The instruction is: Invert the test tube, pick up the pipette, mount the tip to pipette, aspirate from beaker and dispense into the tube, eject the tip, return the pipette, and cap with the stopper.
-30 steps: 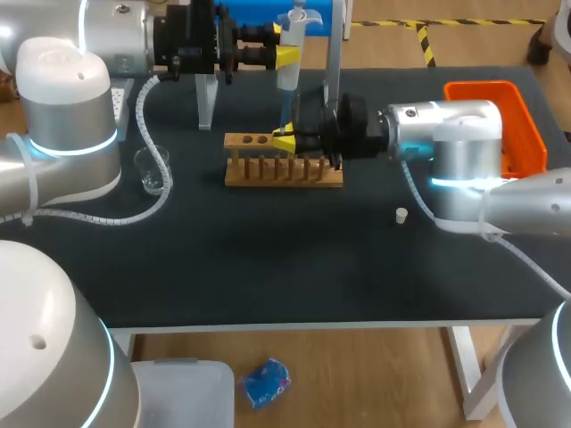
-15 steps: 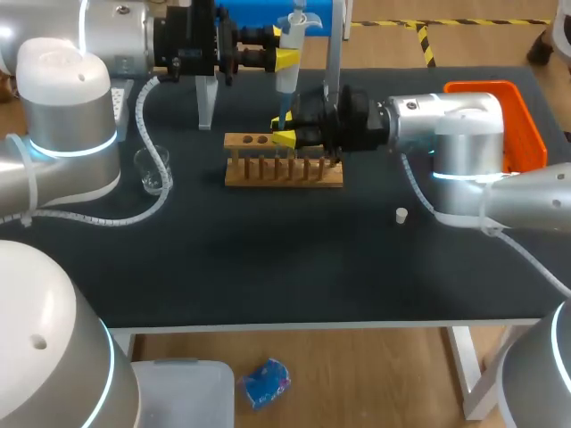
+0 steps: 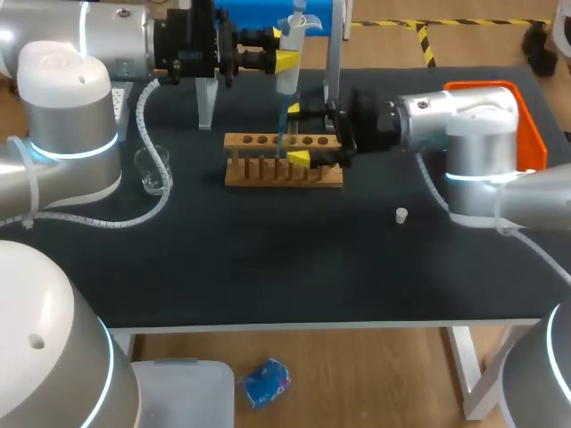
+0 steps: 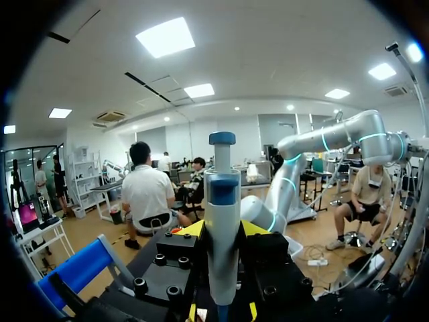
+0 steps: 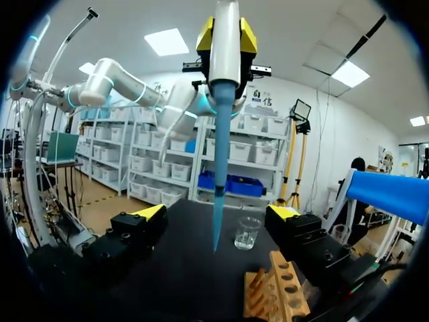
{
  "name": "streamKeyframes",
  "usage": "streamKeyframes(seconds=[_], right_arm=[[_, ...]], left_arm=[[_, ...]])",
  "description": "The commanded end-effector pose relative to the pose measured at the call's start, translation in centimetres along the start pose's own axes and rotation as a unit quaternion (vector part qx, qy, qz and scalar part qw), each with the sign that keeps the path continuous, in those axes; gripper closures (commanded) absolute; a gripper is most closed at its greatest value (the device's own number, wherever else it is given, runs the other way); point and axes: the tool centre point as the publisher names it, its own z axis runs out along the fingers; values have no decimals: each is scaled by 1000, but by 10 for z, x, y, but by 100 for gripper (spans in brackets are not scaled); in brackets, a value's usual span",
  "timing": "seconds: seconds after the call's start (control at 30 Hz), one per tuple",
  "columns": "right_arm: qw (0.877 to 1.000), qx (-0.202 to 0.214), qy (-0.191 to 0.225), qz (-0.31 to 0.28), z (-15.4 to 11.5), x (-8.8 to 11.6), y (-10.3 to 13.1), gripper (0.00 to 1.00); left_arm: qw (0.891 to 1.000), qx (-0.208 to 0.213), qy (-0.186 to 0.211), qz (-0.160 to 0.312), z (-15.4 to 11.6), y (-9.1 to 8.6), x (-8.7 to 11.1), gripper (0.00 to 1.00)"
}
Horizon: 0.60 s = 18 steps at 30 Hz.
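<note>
Since a second ago the right gripper has spread. Its yellow tips, close together at the top bar of the wooden test tube rack then, now stand wide apart, one beyond the rack's far side and one over its near side. They grasp nothing, and the wrist has drawn back a little from the rack's right end.

The left gripper is clamped on the pipette, holding it upright above the rack. Its blue tip points down at the rack's top bar, between the right gripper's parted fingers. The right wrist view shows the same: the tip hangs between the two yellow fingertips without touching either, with the rack just beside it.

The glass beaker stands well to the left of the rack. The white stopper lies to the rack's right, nearer the front edge of the table. The orange bin sits further right of the rack. I cannot make out the test tube in the rack.
</note>
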Motion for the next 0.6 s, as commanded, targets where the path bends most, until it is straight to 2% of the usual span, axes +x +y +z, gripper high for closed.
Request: streamKeyframes(seconds=[0.03, 0.27, 0.6], right_arm=[[1000, 21, -7, 9, -24, 12, 0, 0], [998, 65, -10, 0, -44, 20, -17, 0], [998, 65, -10, 0, -44, 20, -17, 0]], left_arm=[[1000, 0, 0, 0, -1, 0, 0, 100], [1000, 0, 0, 0, -1, 0, 0, 100], [1000, 0, 0, 0, -1, 0, 0, 100]])
